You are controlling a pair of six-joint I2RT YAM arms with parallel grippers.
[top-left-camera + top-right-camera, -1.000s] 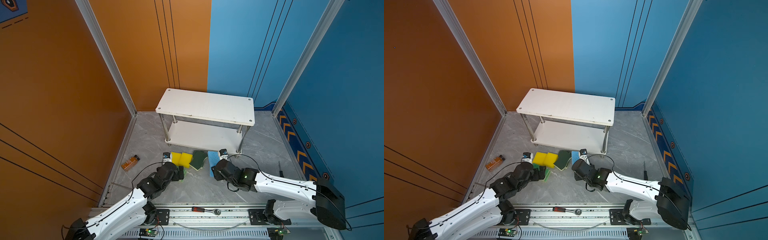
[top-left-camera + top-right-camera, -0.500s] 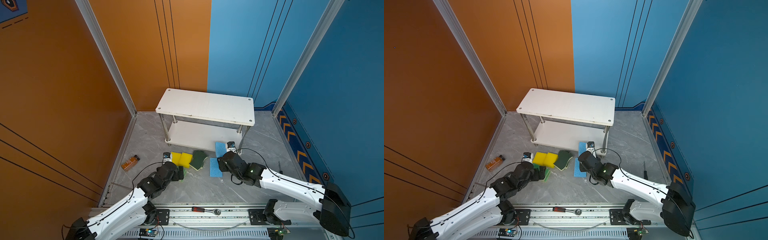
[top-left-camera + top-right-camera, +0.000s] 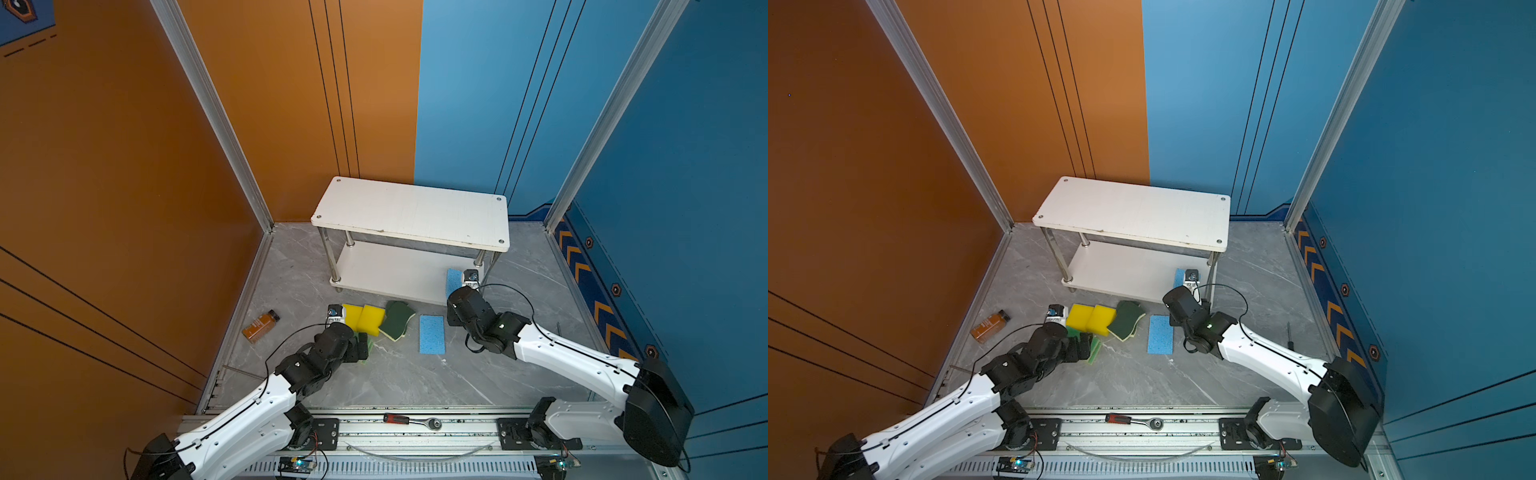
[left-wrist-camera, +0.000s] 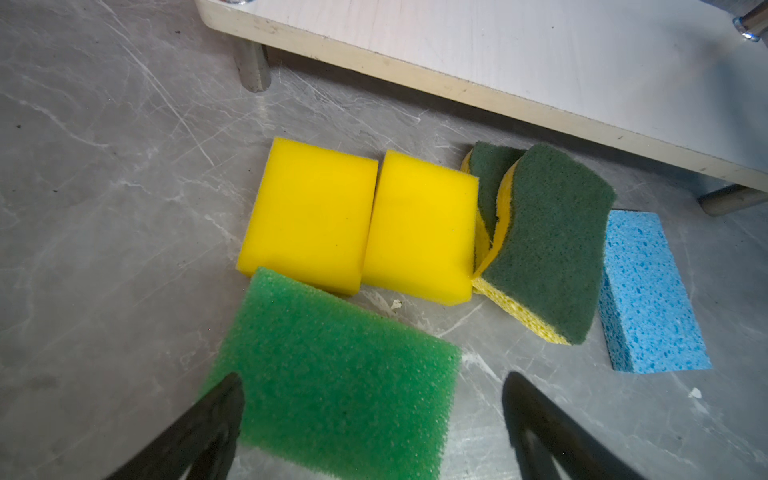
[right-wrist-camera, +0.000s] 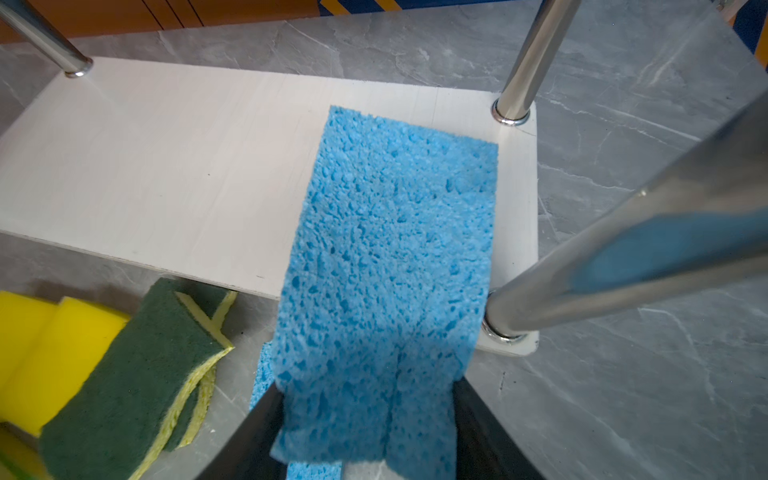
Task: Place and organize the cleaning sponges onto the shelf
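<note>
On the grey marble floor (image 3: pixel 395 382) before the shelf (image 3: pixel 411 212), a blue sponge (image 5: pixel 395 249), pinched in the narrowed right gripper (image 5: pixel 365 395), has been carried from the pile to the lower board's (image 5: pixel 166 166) front right corner, so release is judged next; the left gripper (image 4: pixel 372 380) is kept wide over a green sponge (image 4: pixel 332 374)

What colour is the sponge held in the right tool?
Light blue and porous; the held sponge shows best in the right wrist view.

Grey marble floor (image 3: pixel 395 374) — shelf (image 3: pixel 415 212), brown bottle (image 3: pixel 260 326), yellow blocks (image 3: pixel 368 318), dark-green sponges (image 3: pixel 400 318), light-green sponge (image 4: pixel 332 374), blue sponge (image 3: pixel 432 340).
</note>
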